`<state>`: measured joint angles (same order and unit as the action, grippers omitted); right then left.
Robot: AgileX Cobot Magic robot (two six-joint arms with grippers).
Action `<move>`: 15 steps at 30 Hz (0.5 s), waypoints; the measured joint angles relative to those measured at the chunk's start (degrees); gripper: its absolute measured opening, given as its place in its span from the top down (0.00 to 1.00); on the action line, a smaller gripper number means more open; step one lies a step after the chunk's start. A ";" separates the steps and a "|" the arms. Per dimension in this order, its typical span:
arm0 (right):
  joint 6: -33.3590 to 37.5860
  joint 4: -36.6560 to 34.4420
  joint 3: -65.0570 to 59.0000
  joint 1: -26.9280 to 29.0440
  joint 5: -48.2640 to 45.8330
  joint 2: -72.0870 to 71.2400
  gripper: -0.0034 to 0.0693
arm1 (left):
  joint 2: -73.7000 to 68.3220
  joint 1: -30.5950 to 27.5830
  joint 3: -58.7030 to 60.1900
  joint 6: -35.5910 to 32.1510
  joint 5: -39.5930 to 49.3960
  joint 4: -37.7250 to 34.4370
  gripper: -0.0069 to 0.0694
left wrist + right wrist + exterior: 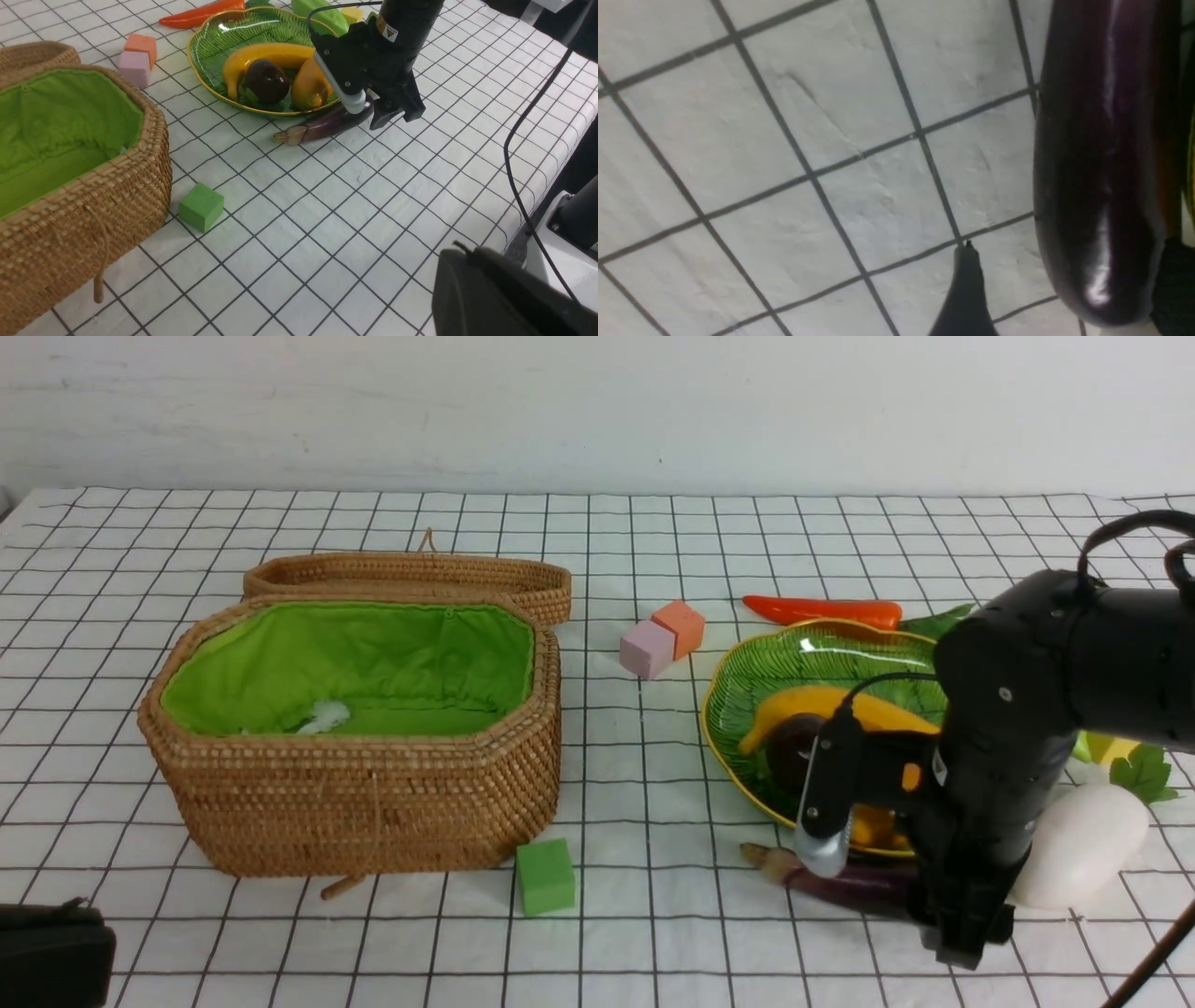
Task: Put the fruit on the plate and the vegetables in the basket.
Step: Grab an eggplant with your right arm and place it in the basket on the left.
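Note:
The glossy purple eggplant lies on the cloth just in front of the green leaf plate. My right gripper is down at its thick end, open, with a finger on each side of the eggplant and a gap beside one finger. The banana, mangosteen and mango rest on the plate. The carrot lies behind the plate and the radish to its right. The gourd is beyond the plate. The basket stands open at the left. My left gripper is shut at the near left corner.
A green cube sits by the basket's front right corner. A pink cube and an orange cube stand between basket and plate. The basket's lid lies behind it.

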<state>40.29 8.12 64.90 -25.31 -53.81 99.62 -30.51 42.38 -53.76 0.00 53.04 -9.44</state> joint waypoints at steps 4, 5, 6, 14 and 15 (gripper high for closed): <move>-0.07 -0.06 0.00 1.17 1.29 0.00 0.19 | 0.00 0.00 0.00 0.00 0.00 0.00 0.93; -0.07 -0.06 0.00 1.99 1.94 0.12 0.17 | 0.00 0.00 0.00 0.00 0.00 0.00 0.93; -0.07 -0.06 0.00 2.38 2.20 0.26 0.16 | 0.00 0.00 0.00 0.00 0.04 0.00 0.93; -0.07 -0.57 0.00 3.24 4.26 2.59 0.12 | 0.00 0.00 0.00 0.00 0.13 0.00 0.93; -0.07 -0.51 0.07 3.24 4.58 2.89 0.12 | 0.00 0.00 0.00 0.00 0.13 0.00 0.93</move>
<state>40.22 7.62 64.98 -22.07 -49.23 102.50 -30.51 42.38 -53.76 0.00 53.17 -9.44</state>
